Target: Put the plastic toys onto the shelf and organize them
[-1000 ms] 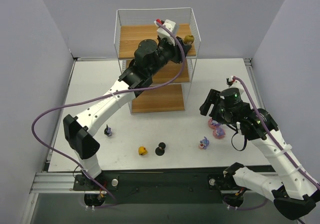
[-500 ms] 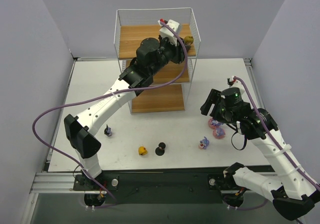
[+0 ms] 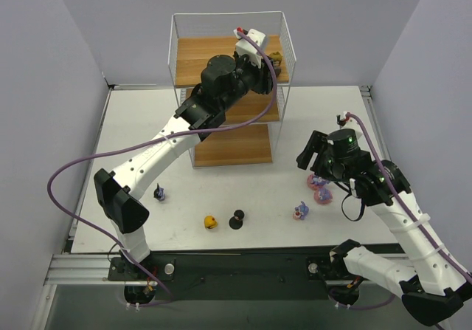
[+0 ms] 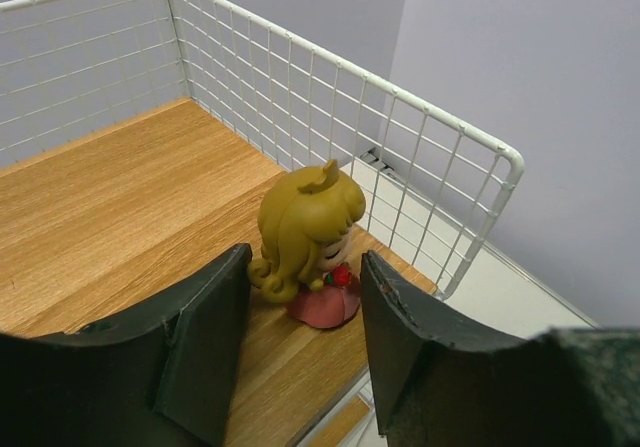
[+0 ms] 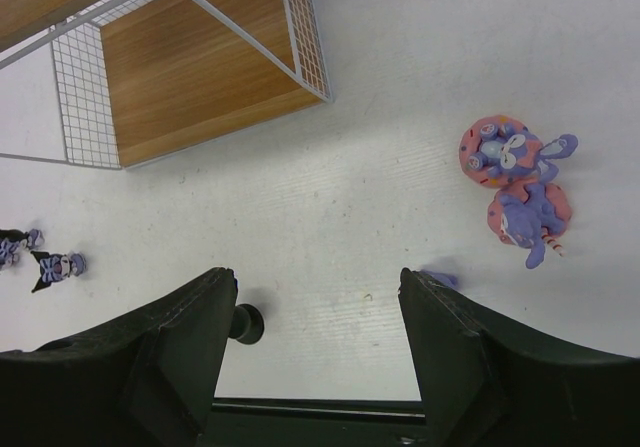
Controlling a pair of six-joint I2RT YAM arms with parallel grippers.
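Left end effector [image 4: 300, 279] wide, gripping nothing; olive-haired doll [image 4: 305, 229] stands upright between its fingers, seemingly untouched, on the shelf [image 4: 120, 197] top board by the mesh corner; retreat should run straight back.

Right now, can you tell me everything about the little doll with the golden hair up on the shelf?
The doll is a tiny big-headed figure of shiny plastic, with olive-gold hair, a curl on top and one at the side. It has a closed eye, a pink skirt and a small red flower at its chest. It stands upright on the shelf's top wooden board, near the front corner of the white wire wall. The left gripper has its jaws open close on either side; whether they touch it is unclear.
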